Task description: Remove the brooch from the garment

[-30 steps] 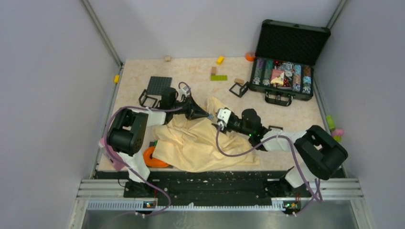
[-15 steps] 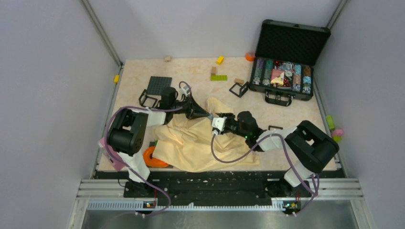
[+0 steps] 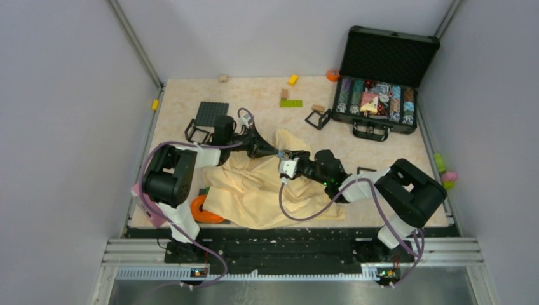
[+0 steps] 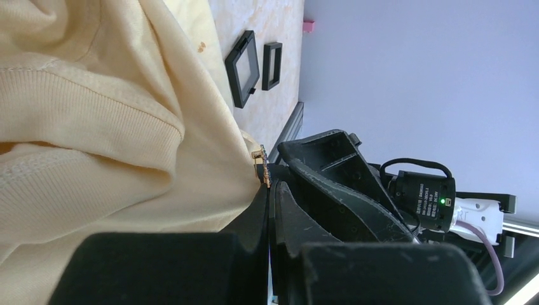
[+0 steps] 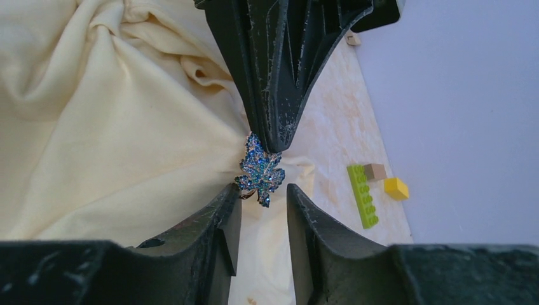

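Observation:
The garment is a pale yellow cloth lying rumpled on the table between the arms. The brooch is a small leaf shape with blue-green sparkle and a gold back, held clear above the cloth; in the left wrist view, the brooch shows only its gold edge. My left gripper is shut on the brooch itself, holding it up. My right gripper is open, its jaws either side of the brooch's lower tip, the left jaw touching it. In the top view both grippers meet at the brooch.
An open black case of chips stands at the back right. Black square frames lie beside the cloth. A green brick, a tan block and a yellow brick lie beyond it. A black baseplate sits at the back left.
My right gripper has moved left up to the brooch and its jaws have narrowed around it. The left gripper has held still, shut on the brooch.

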`<state>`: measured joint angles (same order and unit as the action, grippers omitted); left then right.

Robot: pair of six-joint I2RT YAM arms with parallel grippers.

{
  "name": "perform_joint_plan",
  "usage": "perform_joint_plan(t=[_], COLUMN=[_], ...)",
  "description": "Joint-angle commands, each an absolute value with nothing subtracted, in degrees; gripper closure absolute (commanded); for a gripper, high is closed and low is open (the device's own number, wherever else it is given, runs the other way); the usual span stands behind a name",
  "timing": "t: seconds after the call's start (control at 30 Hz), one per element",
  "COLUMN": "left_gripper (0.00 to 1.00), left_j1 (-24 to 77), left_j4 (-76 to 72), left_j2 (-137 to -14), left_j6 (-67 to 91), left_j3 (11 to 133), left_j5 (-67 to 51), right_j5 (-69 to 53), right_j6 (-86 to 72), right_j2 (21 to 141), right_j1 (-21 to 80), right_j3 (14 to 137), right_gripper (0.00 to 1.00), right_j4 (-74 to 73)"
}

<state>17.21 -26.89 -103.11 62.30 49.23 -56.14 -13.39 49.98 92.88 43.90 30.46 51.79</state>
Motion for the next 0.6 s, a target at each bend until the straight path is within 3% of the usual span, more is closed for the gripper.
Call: perform_joint_plan(t=[0.0,0.13,0.23,0.3,0.43,0.57], left_gripper=[1.0,1.0,0.97,0.88,0.63,0.49], left_j1=[17.14,17.14,17.14,17.07,16.43,14.44], left_j4=[-28.87,-29.16,-29.52,-29.69,-25.89,-18.48], left_j2=[-101.76,-102.04,-102.13,-101.74,-99.15,-94.82], left_j6=[62.58,63.31,63.67,63.45,59.87,53.46], left_j3=[49.65,49.86,49.9,49.62,48.91,48.42], left_j5=[-57.99,-58.12,-57.89,-57.63,-55.03,-51.21], right_j5=[-15.26,-15.96,-16.25,-16.34,-17.12,-17.19], right_j6=[51.47,52.3,52.09,51.22,49.09,46.15], right_j2=[93.34,93.25,92.88,92.54,91.56,90.94], right_j1=[44.95,45.52,45.81,45.79,45.8,45.79], right_j3=[32.94,32.61,32.21,32.26,32.26,32.08], right_gripper=[0.69,0.77,0.9,0.99,1.0,1.0], right_j4=[53.64,53.11,53.62,53.36,52.71,52.14])
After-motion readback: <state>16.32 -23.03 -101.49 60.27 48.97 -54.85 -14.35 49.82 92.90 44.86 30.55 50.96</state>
